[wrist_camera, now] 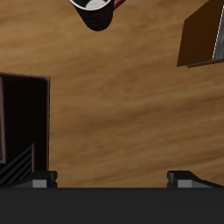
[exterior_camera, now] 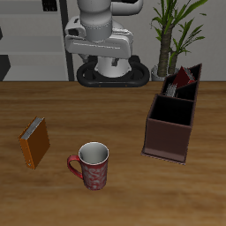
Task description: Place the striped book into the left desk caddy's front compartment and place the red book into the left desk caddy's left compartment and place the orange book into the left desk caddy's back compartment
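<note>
The mug (exterior_camera: 93, 165) sits nearest the table's front edge, red-patterned with a pale inside, standing upright with its handle turned toward the orange book's side; from my wrist camera I see only part of it. The wooden table (exterior_camera: 115, 115) is the largest thing here, and bare boards (wrist_camera: 114, 105) fill most of what lies under me. Next in size is the left desk caddy (exterior_camera: 168, 139), a dark maroon box with a black inside, standing well apart from the mug; its large square section is the near one and holds nothing that I can see, while the narrower slots lie farther back. In the wrist view one maroon wall (wrist_camera: 47, 114) of it borders the dark interior. The orange book (exterior_camera: 35, 141) rests on the table on the far side of the mug from the caddy, well apart from it, and shows as an orange-brown block (wrist_camera: 203, 39) from my wrist. The red book (exterior_camera: 184, 79) leans tilted in the caddy's far part, sticking up above the rim. The striped book (wrist_camera: 17, 166) shows as a striped patch inside the caddy's dark interior; I cannot tell which slot it stands in. My gripper (wrist_camera: 112, 179) hangs above the bare table beside the caddy, its fingers (wrist_camera: 44, 178) spread wide and grasping nothing.
</note>
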{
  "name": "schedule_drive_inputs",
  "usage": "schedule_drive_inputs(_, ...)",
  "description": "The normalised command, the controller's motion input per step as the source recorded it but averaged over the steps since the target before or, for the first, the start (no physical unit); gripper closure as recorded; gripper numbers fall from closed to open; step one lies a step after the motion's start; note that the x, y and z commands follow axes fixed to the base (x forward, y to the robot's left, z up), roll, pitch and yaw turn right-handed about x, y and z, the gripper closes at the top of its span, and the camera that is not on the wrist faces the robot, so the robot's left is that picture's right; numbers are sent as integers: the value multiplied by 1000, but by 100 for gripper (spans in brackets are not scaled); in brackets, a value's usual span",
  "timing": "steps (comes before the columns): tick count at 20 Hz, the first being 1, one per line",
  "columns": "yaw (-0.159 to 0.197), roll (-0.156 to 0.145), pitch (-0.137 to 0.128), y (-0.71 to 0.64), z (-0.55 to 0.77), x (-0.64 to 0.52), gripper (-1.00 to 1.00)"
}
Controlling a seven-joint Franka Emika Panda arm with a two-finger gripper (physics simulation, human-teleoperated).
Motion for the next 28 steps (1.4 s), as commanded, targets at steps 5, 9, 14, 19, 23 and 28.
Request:
schedule_drive_inputs(5,76,-4,91,-650,203,452,-100)
schedule_drive_inputs(9,82,-36,-14,-384,149,395,-100)
schedule_drive_inputs(14,35,-80,1,-324,2,419,-100)
schedule_drive_inputs(19,39,15,25,-187,-112,383,-100)
schedule_drive_inputs(23,-11,30,28,-93,-86,255,-100)
schedule_drive_inputs(28,26,31,13,-174,-50,377,-100)
